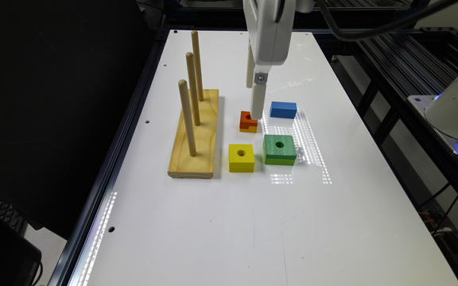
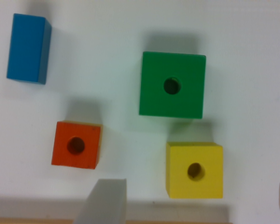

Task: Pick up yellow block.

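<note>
Above the white table [image 1: 221, 222], the gripper [image 1: 255, 101] hangs high, nearly over the yellow block [image 1: 241, 157].

Toward the camera in the exterior view, the yellow block sits flat with its hole up, just beside the green block [image 1: 279, 149] and near the peg board [image 1: 194, 133]. The gripper's fingers [image 2: 101, 201] stand spread wide and hold nothing; in the wrist view the yellow block [image 2: 194, 170] lies between them, about midway, its edges square to the jaws. Any descent likely needs little shift along the row first.
</note>
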`<state>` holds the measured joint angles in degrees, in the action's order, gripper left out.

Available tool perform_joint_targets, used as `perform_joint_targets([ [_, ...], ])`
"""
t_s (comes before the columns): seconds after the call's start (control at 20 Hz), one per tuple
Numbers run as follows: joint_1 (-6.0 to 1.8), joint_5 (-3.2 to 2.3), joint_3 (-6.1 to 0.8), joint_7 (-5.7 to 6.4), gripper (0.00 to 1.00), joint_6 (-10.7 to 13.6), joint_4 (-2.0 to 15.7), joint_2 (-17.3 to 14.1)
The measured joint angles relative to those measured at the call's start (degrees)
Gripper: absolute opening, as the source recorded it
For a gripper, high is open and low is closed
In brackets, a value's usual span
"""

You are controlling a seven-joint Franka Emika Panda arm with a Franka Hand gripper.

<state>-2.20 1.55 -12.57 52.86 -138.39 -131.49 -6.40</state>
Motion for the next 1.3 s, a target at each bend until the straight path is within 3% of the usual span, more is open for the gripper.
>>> perform_joint_targets([
  [0.45, 0.01, -0.02, -0.01, 0.01, 1.0, -0.3, 0.01, -0.32],
  [0.6, 0.17, -0.04, -0.32, 0.39, 1.0, -1.25, 0.01, -1.17],
  [0.8, 0.19, -0.89, -0.59, 1.29, 1.0, -3.32, 0.05, -3.11],
  [1.3, 0.19, -0.95, -0.6, 1.34, 1.0, -3.52, 0.96, -3.47],
])
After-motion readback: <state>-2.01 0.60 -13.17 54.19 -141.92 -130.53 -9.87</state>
